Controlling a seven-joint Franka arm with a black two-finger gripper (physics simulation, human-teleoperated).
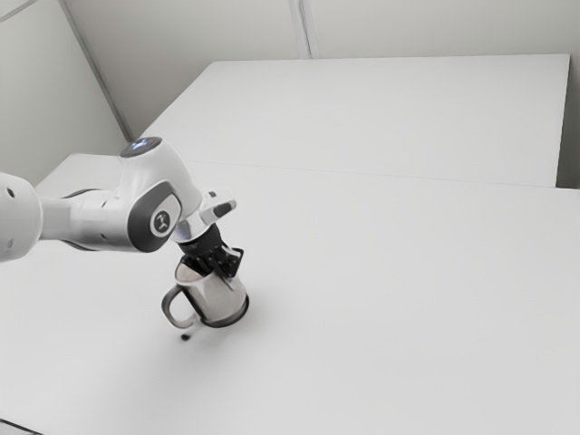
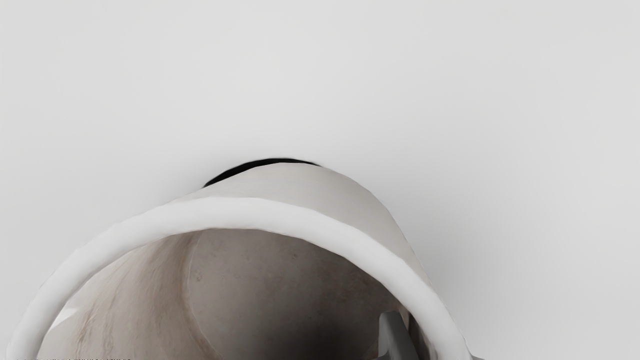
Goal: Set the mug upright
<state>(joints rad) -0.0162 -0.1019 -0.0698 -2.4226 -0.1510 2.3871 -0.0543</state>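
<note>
In the exterior view, see the mug (image 1: 213,297) left of the frame's centre and below its middle, tilted, not upright. Opens toward the upper left, with the dark-edged base (image 1: 237,317) toward the lower right and the handle (image 1: 167,308) out on the left side. Can make out a small dark spot (image 1: 186,337) just below the handle.

Find the tool (image 1: 220,275) at the mouth of the mug, clamped on its wall. In the wrist view, see one finger (image 2: 395,335) inside, against the wall, and a sliver of the other just outside the pale rim (image 2: 280,212). Can look past that rim to a brownish-grey interior.

Comes in from the left edge, the white arm (image 1: 91,217), bending down to the mug. Cannot tell whether touching the white worktop (image 1: 390,299) at the base or held just above it. Behind, at the top, notice pale walls (image 1: 181,27).
</note>
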